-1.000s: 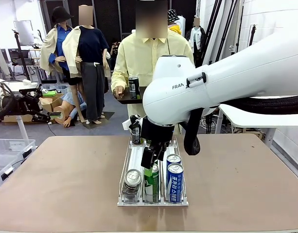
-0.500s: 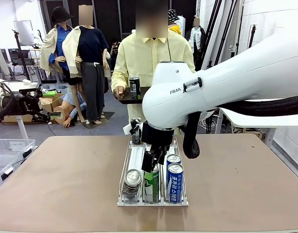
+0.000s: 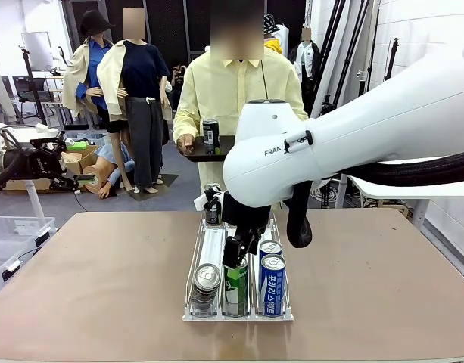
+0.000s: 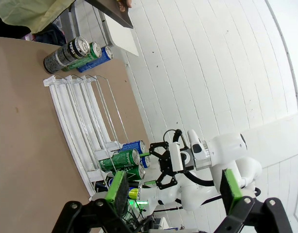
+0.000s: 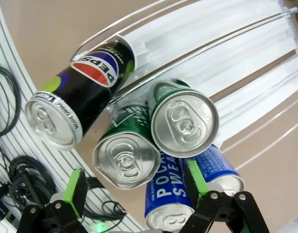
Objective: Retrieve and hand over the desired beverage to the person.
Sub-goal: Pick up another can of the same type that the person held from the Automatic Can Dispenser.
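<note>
A clear wire rack (image 3: 213,249) on the table holds cans in three lanes. At its near end stand a black Pepsi can (image 3: 207,279) (image 5: 76,107), a green can (image 3: 236,286) (image 5: 185,124) and blue Pocari Sweat cans (image 3: 272,283) (image 5: 170,196). My right gripper (image 3: 234,255) (image 5: 135,187) hangs open just above the green cans, and nothing is between its fingers. My left gripper (image 4: 173,191) is open and empty, off to the side of the rack (image 4: 76,116). The person (image 3: 235,91) stands at the far side holding a dark tray (image 3: 194,156) with a dark can (image 3: 210,135) on it.
More cans (image 3: 211,208) (image 4: 78,51) stand at the rack's far end. The brown table (image 3: 95,287) is bare on both sides of the rack. A clear bin (image 3: 16,234) sits on the floor at the left. The right arm's big white elbow (image 3: 277,162) hangs over the rack.
My right arm has shifted a little and its gripper has sunk slightly closer to the green cans. Both grippers stay open. The person and the tray have not moved.
</note>
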Available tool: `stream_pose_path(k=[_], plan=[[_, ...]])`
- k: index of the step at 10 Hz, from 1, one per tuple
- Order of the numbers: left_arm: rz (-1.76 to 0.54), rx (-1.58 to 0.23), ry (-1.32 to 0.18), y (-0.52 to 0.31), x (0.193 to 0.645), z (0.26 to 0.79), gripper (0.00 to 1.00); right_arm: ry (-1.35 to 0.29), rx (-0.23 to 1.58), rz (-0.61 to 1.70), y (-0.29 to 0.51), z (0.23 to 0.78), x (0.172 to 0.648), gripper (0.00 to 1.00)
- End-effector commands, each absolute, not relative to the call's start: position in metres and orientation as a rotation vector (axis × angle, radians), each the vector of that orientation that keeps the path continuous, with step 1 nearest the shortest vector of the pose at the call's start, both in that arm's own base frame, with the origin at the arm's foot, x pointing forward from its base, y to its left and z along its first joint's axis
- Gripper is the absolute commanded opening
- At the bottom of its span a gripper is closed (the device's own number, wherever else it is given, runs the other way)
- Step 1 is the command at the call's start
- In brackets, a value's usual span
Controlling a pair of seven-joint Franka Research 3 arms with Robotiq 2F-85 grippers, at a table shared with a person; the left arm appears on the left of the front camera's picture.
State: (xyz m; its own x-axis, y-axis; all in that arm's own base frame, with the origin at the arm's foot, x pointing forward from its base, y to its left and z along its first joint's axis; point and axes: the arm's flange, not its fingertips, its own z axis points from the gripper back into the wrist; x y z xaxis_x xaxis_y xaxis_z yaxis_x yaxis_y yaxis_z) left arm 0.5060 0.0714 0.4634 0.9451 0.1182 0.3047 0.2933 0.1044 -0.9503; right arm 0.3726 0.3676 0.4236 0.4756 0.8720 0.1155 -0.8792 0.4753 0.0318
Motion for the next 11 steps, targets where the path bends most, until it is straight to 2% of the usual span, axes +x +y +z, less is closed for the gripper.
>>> stream_pose_path(k=[1,11], plan=[[-0.129,-1.460,-0.347,0.072,0.504,0.465,1.00,-0.112,0.063,1.048,0.373,0.413,0.377,1.00],[-0.129,-1.460,-0.347,0.072,0.504,0.465,1.00,-0.142,0.088,0.944,0.382,0.399,0.389,1.00]])
